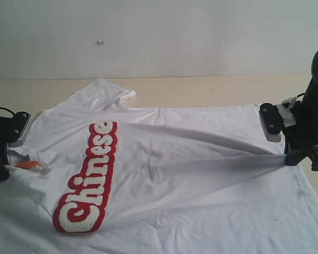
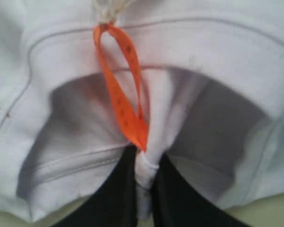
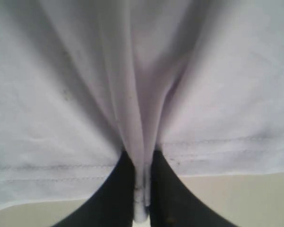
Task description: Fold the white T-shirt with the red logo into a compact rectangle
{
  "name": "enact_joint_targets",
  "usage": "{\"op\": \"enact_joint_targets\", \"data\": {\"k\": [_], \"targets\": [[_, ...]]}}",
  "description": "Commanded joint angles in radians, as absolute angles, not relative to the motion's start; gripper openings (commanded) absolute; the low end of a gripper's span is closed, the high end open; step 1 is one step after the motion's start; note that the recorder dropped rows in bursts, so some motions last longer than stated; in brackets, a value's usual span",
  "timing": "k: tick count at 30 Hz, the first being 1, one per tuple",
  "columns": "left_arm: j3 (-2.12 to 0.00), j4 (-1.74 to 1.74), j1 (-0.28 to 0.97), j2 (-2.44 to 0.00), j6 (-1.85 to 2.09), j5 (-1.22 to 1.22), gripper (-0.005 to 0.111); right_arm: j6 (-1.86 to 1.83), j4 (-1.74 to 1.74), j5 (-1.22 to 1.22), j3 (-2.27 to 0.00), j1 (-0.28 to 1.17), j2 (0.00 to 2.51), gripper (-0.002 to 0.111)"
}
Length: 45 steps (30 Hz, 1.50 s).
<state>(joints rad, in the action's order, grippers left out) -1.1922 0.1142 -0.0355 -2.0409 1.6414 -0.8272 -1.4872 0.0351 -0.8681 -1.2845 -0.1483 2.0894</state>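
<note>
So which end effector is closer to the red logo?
Left. The left end effector pinches the collar beside the red logo; the right end effector grips the hem across the white T-shirt.

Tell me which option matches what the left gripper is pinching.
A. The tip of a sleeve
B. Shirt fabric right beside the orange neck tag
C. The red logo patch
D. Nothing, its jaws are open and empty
B: in the left wrist view the left gripper is shut on a fold of the white T-shirt, with the orange neck tag hanging down to the pinch.
</note>
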Motion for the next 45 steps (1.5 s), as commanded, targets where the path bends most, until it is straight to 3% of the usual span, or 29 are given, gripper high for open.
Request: {"op": "enact_joint_targets", "data": {"k": [1,19,37,45], "targets": [[-1.169,0.090,-0.038,-2.070,1.641,-0.801,0.001,-1.491,0.046,-0.815,-1.275,-0.151,2.119,0.000],[-1.172,0.093,-0.032,-2.040,1.588,-0.702,0.000,-1.482,0.041,-0.817,-1.275,-0.151,2.085,0.000],[-1.223,0.010,-0.026,-1.544,1.351,-0.532,0.000,-1.338,-0.064,-0.815,-1.275,-0.151,1.640,0.000],[-1.223,0.010,-0.026,-1.365,1.301,-0.566,0.000,-1.304,-0.054,-0.884,-1.275,-0.151,1.459,0.000]]}}
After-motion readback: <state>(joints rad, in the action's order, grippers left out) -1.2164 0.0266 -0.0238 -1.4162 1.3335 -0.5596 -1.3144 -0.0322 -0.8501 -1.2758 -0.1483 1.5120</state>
